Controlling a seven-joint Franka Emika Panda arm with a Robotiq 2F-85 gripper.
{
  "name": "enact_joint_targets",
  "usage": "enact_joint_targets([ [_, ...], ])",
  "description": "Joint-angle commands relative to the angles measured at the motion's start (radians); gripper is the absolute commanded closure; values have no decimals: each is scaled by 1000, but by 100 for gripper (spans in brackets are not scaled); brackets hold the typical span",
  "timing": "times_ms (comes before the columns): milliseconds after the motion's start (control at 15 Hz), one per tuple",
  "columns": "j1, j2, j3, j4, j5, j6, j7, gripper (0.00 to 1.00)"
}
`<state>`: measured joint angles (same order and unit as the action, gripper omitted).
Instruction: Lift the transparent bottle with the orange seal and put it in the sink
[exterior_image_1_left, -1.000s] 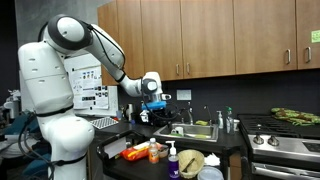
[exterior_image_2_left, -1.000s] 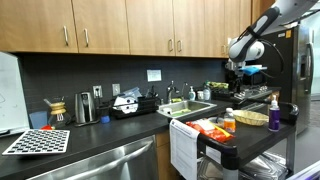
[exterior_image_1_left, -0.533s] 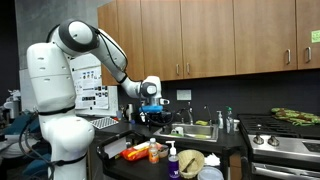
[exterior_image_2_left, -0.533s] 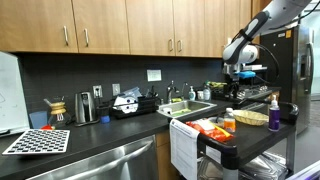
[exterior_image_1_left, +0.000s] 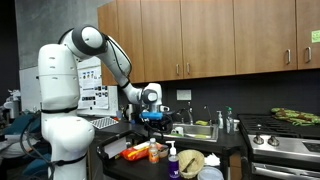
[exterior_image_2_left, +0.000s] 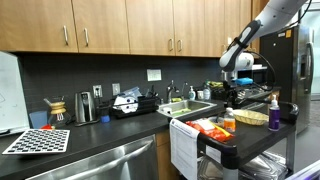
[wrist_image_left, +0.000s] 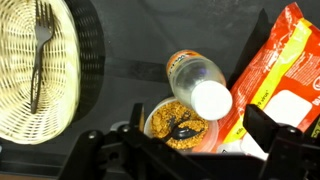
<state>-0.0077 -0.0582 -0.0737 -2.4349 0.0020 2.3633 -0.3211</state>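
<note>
The transparent bottle (wrist_image_left: 199, 82) has an orange seal and a white cap. It stands on the black cart, seen from above in the wrist view. It also shows small in both exterior views (exterior_image_1_left: 154, 151) (exterior_image_2_left: 229, 120). My gripper (wrist_image_left: 185, 140) is open and empty, hanging above the bottle; its dark fingers frame the lower part of the wrist view. In both exterior views the gripper (exterior_image_1_left: 152, 118) (exterior_image_2_left: 230, 92) is above the cart's items. The sink (exterior_image_1_left: 196, 131) (exterior_image_2_left: 190, 108) is set in the counter beside the cart.
Right beside the bottle are a cup of yellow grains with a black spoon (wrist_image_left: 175, 125) and an orange-red packet (wrist_image_left: 275, 80). A wicker basket with a fork (wrist_image_left: 40, 70) (exterior_image_2_left: 252, 118) and a purple pump bottle (exterior_image_1_left: 172, 160) (exterior_image_2_left: 273, 112) also stand on the cart.
The arm has lowered the open gripper toward the items on the cart. Nothing on the cart has moved.
</note>
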Motion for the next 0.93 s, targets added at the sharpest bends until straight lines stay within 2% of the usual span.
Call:
enact_joint_targets([
  [0,-4,48,15,22,19,22,2,0],
  [267,-5,56,24,10,6,15,25,0],
  [333,-5,55,26,7,7,14,24,22],
  [467,-5,54,31,2,-1,13,35,31],
  [867,-4,29,39,-14,-63,-11,110,78],
])
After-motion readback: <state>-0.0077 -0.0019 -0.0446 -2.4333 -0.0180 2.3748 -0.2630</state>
